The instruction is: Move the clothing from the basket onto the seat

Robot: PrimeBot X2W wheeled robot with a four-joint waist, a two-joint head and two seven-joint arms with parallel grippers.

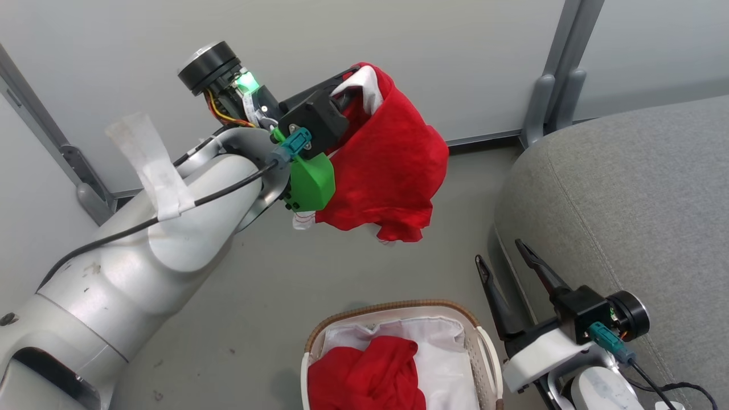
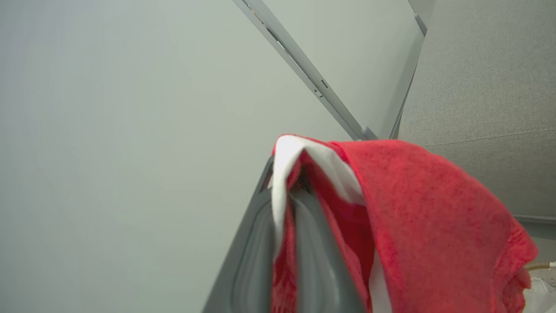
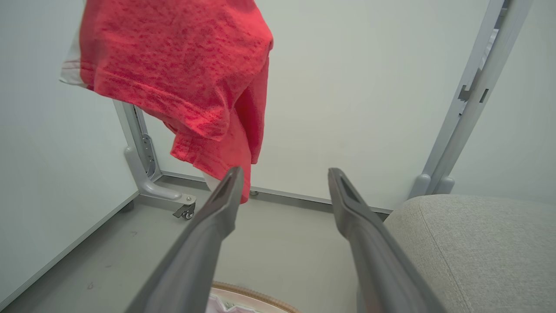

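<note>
One red, white-trimmed garment (image 1: 393,165) hangs crumpled from the clenched left gripper (image 2: 286,187) — right gripper (image 1: 500,251) splayed wide

Seen from my cameras: pale grey-green partition panels (image 1: 398,34) stand along the far edge of a grey floor (image 1: 273,273). A grey metal upright (image 1: 561,68) joins two panels toward the far right, its rounded feet planted at the floor's edge. A second upright (image 1: 34,97) slants down toward the far left corner, ending in a bracket foot (image 3: 147,184) with a small caster (image 3: 186,211). Dark scuffs (image 1: 155,393) dot the floor's near left.
</note>
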